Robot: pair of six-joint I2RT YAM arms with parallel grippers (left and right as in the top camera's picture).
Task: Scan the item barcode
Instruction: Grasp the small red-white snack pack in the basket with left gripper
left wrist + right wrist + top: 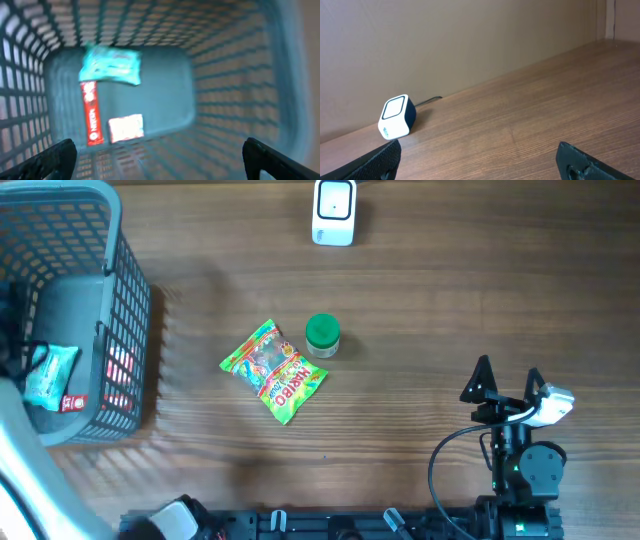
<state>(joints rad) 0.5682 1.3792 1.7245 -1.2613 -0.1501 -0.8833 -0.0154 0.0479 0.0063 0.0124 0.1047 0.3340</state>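
The left jaws stand fully open and empty over the basket [110, 220]. The teal packet [111, 65] lies on the basket floor, below and ahead of them, its long axis roughly parallel to the jaw gap. The right jaws, likewise wide open and empty, hang over the surface [420, 300], well apart from the packet and facing the scanner [334, 212]. The left arm is nearer.

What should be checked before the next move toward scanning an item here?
1. Right gripper open, empty: ok.
2. Left gripper open, empty, over basket: ok.
3. Scanner unobstructed: ok.
4. Haribo bag lying free, ungripped: ok.
5. Bag's barcode position: cannot tell.
6. Green-lidded jar clear of bag: cannot tell.
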